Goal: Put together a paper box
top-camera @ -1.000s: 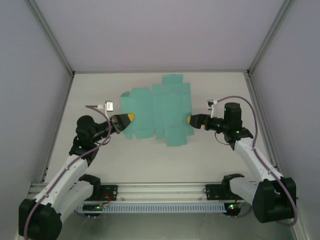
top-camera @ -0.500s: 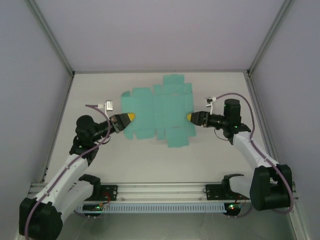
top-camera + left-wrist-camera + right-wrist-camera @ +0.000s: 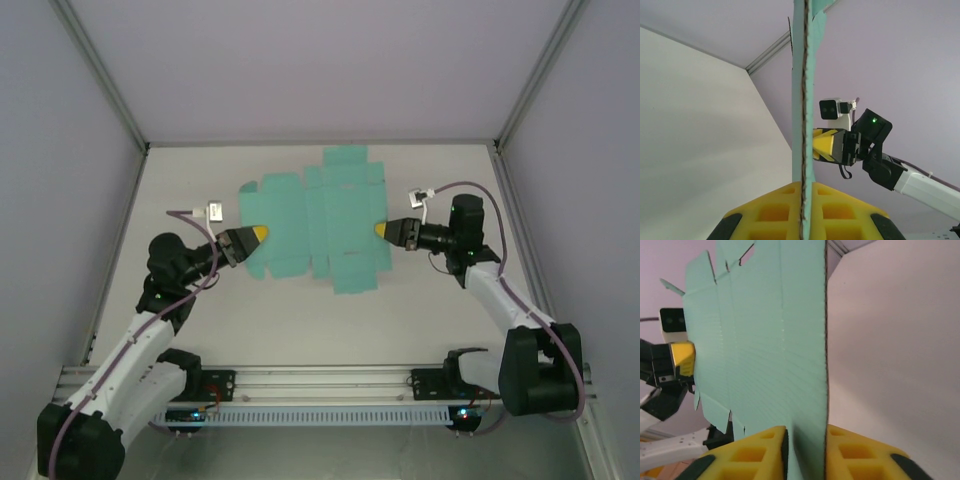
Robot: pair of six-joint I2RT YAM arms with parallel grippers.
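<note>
while the left gripper [image 3: 258,233] pinches one end of the paper box [image 3: 315,220], the right gripper [image 3: 381,231] straddles the other, unclenched. its long axis runs between them.

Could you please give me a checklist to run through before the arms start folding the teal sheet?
1. Grip of the left pincer on the left edge of the paper box: ok, shut on the card.
2. Right edge sits between the fingers of the right pincer: ok.
3. Right pincer closed firmly: not yet; the card lies against one finger, and contact with the other is unclear.
4. Paper box flat, no panel folded: ok, except for one bent corner flap.
5. Paper box lifted off the table: ok.
6. Pincers apart, on opposite edges: ok.
</note>
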